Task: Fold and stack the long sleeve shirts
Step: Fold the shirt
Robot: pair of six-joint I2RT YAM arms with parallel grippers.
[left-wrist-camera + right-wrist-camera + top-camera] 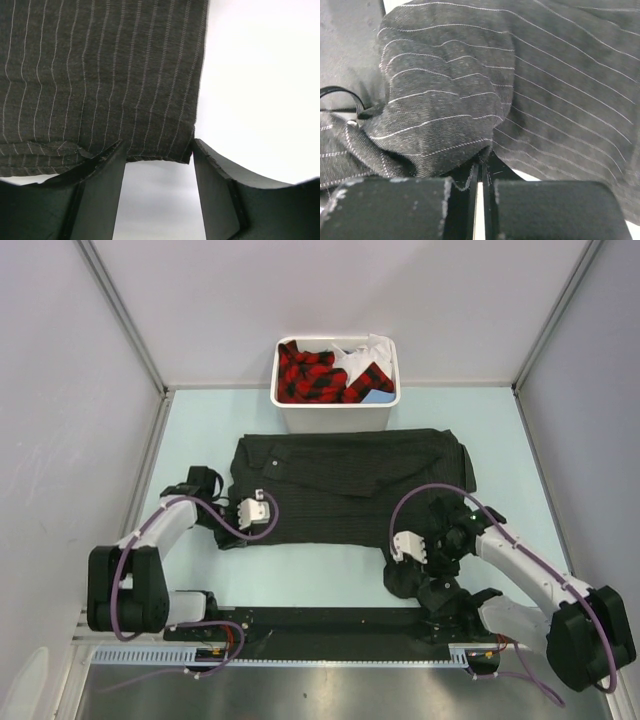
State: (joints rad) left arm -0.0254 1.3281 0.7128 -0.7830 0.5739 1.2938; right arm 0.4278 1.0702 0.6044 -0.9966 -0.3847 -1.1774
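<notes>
Centre frame, the charcoal pinstriped long-sleeved shirt [350, 480] lies spread below a white plastic bin [335, 420]. The right gripper [481, 174] is clenched on bunched cloth; the left gripper [157, 157] gapes astride the hem, and should bite fully before any fold.

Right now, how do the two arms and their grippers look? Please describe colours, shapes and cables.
Both arms, left arm and right arm, have white rounded links between bulky black joints. A purple cable loops along each one. Each wrist carries a white block. The left gripper and right gripper have flat, matte black fingers with squared tips.
</notes>
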